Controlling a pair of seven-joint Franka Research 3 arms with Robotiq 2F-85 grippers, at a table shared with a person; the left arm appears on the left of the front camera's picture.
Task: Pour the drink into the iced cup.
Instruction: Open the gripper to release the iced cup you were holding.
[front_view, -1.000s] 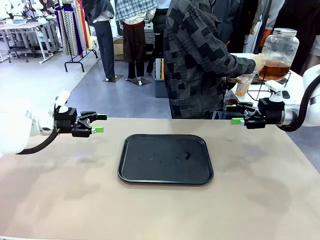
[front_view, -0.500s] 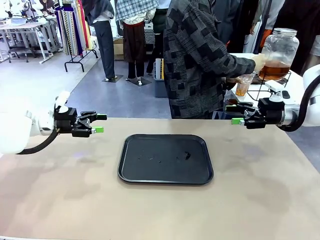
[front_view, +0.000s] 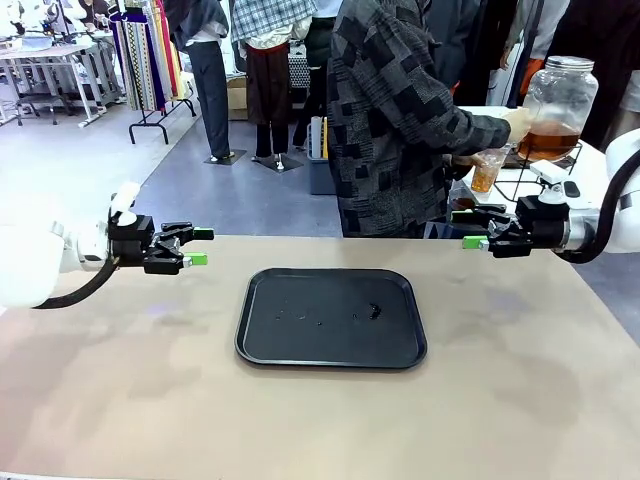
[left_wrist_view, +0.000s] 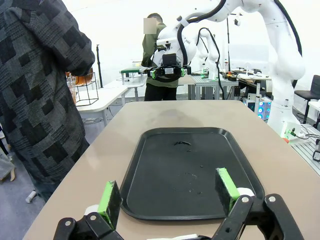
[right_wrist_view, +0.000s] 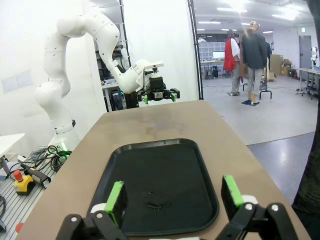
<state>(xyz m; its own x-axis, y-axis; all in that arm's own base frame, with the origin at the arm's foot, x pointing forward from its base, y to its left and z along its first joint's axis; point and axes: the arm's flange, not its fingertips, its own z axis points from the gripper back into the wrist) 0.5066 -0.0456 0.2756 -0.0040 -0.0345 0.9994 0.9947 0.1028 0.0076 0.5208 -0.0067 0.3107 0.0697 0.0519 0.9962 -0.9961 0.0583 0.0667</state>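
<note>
On a side table at the back right, a big clear glass jar (front_view: 558, 95) with a lid stands on a black wire stand, its lower part filled with the amber drink (front_view: 549, 138). A person in a dark patterned top has one hand at the jar and holds a clear cup (front_view: 487, 170) with amber liquid below it. My left gripper (front_view: 200, 246) hovers open over the table's left side with nothing between its fingers. Over the table's right side, just in front of the person, my right gripper (front_view: 467, 228) hangs open and holds nothing.
A black tray (front_view: 300, 345) with a few wet specks lies in the middle of the tan table, also seen in the left wrist view (left_wrist_view: 150, 175) and the right wrist view (right_wrist_view: 125, 185). Clothes racks and other tables stand far behind.
</note>
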